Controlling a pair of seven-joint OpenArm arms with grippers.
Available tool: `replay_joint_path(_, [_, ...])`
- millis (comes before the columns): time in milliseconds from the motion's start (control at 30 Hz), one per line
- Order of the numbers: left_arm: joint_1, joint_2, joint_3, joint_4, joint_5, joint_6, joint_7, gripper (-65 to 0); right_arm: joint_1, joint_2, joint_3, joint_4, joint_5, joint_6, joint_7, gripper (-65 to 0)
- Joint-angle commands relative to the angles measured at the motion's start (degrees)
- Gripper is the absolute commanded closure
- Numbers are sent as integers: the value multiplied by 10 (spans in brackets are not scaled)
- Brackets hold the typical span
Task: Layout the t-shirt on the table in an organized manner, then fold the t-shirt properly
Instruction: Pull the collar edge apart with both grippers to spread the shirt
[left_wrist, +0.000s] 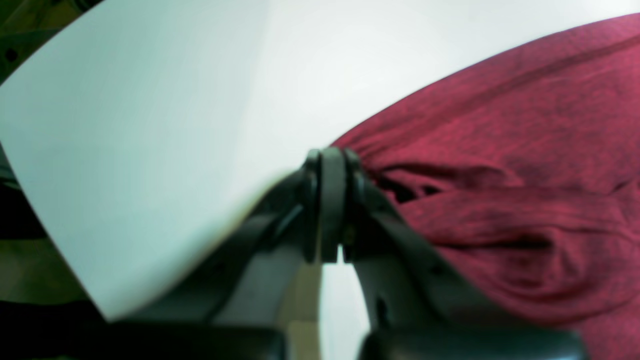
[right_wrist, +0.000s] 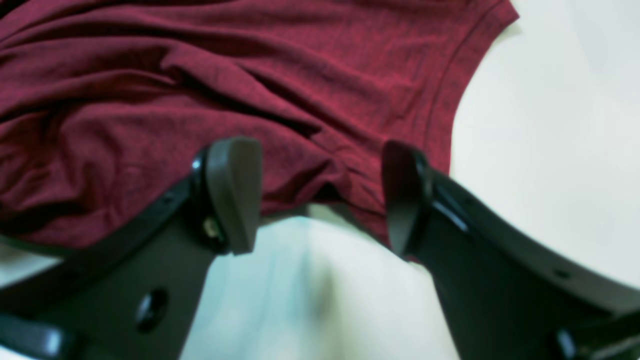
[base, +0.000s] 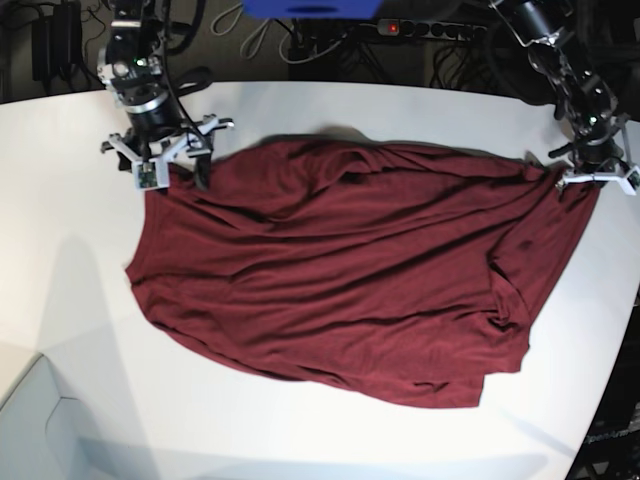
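The dark maroon t-shirt (base: 340, 270) lies spread but wrinkled across the white table (base: 80, 280), with folds bunched at its right side. At that right edge my left gripper (base: 568, 178) is shut on a gathered bit of the fabric. In the left wrist view the closed fingertips (left_wrist: 330, 157) pinch the t-shirt (left_wrist: 525, 150) where it puckers. Over the shirt's far left corner my right gripper (base: 178, 172) stands open. In the right wrist view that gripper (right_wrist: 320, 195) straddles the hemmed edge of the t-shirt (right_wrist: 200, 90), holding nothing.
The table's curved edge (base: 620, 340) runs close to the shirt on the right, just by the left arm. Cables and a power strip (base: 420, 30) lie beyond the far edge. A pale box shape (base: 40, 420) sits at the lower left corner.
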Motion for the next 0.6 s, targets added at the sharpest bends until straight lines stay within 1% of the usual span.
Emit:
replay_joint_path(0, [-7, -8, -1, 12, 0, 1, -14, 0, 2, 0, 3, 1, 5, -1, 12, -381])
replay_joint_path(400, [-4, -8, -2, 14, 0, 1, -14, 0, 47, 4, 6, -96, 2, -2, 12, -380])
replay_joint_path(467, [-3, -8, -2, 14, 0, 1, -14, 0, 48, 15, 8, -105, 2, -2, 16, -376])
replay_joint_path(533, [-3, -8, -2, 14, 0, 1, -14, 0, 48, 22, 9, -108, 2, -2, 17, -358])
replay_joint_path(567, [-2, -8, -3, 14, 0, 1, -14, 0, 48, 25, 10, -108, 2, -2, 17, -335])
